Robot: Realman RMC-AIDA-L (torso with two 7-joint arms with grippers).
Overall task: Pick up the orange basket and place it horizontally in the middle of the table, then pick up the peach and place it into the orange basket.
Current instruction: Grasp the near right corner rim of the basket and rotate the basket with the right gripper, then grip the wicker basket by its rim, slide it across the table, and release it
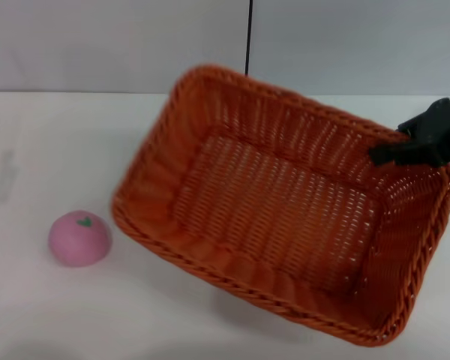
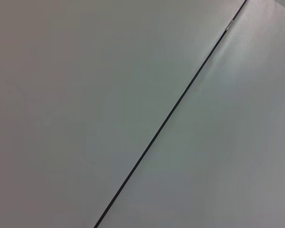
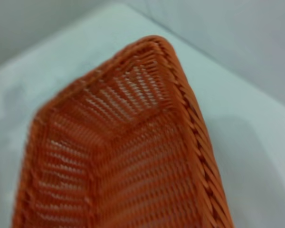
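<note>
The orange basket (image 1: 285, 202) fills the middle and right of the head view, set diagonally, with its open top facing up. A shadow under its near edge suggests it hangs slightly above the table (image 1: 45, 315). My right gripper (image 1: 396, 144) is shut on the basket's far right rim, one finger inside the wall. The right wrist view looks down into the basket (image 3: 118, 156) toward its far corner. The peach (image 1: 79, 238), pink with a green leaf mark, sits on the table left of the basket, apart from it. My left gripper is out of view.
A pale wall with a dark vertical seam (image 1: 248, 37) stands behind the table. The left wrist view shows only that wall and the seam (image 2: 171, 111). White tabletop (image 3: 237, 156) lies beyond the basket's corner.
</note>
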